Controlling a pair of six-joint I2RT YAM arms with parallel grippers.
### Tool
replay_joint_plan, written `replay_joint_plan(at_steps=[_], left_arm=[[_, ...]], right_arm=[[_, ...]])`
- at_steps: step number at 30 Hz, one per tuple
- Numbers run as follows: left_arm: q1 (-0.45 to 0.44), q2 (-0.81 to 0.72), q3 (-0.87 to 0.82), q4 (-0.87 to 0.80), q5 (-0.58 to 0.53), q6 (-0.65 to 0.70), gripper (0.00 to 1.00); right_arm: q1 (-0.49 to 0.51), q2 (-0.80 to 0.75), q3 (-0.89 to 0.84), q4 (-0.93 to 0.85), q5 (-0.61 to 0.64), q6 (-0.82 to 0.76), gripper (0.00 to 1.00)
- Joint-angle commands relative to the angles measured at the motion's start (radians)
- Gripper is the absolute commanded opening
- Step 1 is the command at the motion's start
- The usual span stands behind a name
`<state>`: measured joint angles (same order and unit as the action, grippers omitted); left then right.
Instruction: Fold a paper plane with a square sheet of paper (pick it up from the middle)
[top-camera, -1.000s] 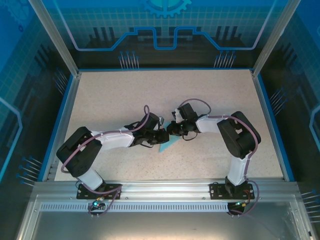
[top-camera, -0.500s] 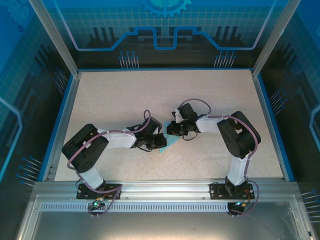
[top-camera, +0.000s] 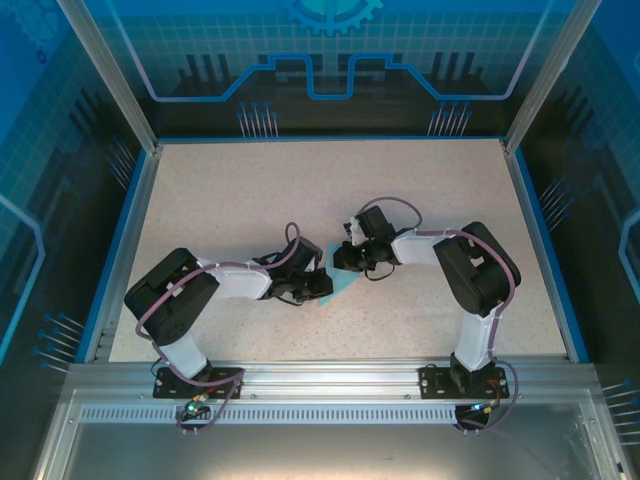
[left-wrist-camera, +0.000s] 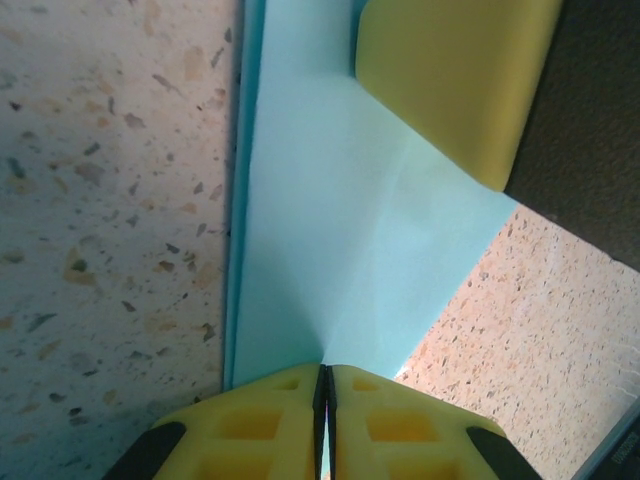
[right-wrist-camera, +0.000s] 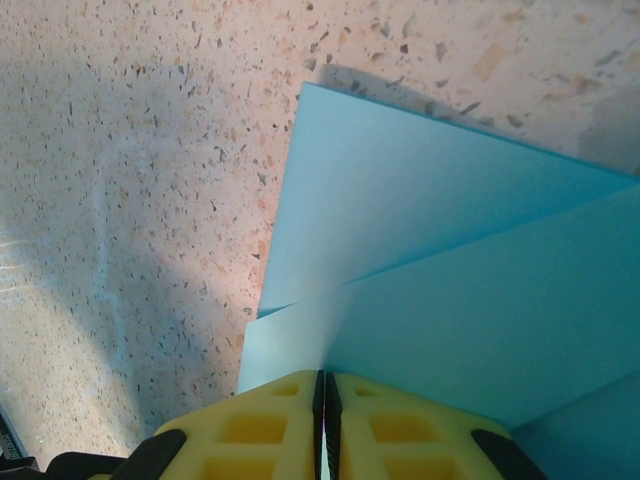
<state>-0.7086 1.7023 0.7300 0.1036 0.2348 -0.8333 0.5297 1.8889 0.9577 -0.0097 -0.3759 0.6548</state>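
Observation:
The light-blue sheet of paper (top-camera: 342, 286) lies folded in layers at the table's middle, between the two arms. My left gripper (top-camera: 320, 284) is shut on its near-left part. In the left wrist view the yellow fingers (left-wrist-camera: 270, 420) pinch the paper (left-wrist-camera: 340, 230) where a crease runs out from the jaws, and my right gripper's yellow finger (left-wrist-camera: 450, 80) sits on the paper's far end. My right gripper (top-camera: 343, 260) is shut on the other end. Its jaws (right-wrist-camera: 325, 378) grip a raised flap of the paper (right-wrist-camera: 450, 280) over a lower layer. It is not a pointed plane shape.
The speckled beige table (top-camera: 250, 200) has a blue rim (top-camera: 125, 240) on the left, back and right. Metal posts (top-camera: 105, 70) stand at the back corners. The arms' bases are bolted to the rail (top-camera: 330, 380) at the near edge.
My left gripper has drawn slightly toward the near left, covering more of the paper in the top view. The right gripper has not moved. Both stay shut on the paper.

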Motion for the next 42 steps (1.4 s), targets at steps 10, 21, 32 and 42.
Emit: replay_joint_plan(at_steps=[10,21,32,42], left_arm=[[-0.049,-0.013,-0.078,-0.104,0.049,0.013,0.1],[-0.084,-0.047,-0.122,-0.155,0.049,0.02,0.09],[-0.098,-0.063,-0.147,-0.156,0.06,0.01,0.07],[-0.098,-0.085,-0.158,-0.188,0.048,0.011,0.07]], right_arm=[[-0.001,0.098,-0.016,-0.085,0.093,0.009,0.13],[-0.017,0.115,-0.02,-0.088,0.107,0.026,0.13],[-0.029,0.124,-0.023,-0.091,0.107,0.033,0.13],[-0.032,0.131,-0.021,-0.09,0.106,0.035,0.13]])
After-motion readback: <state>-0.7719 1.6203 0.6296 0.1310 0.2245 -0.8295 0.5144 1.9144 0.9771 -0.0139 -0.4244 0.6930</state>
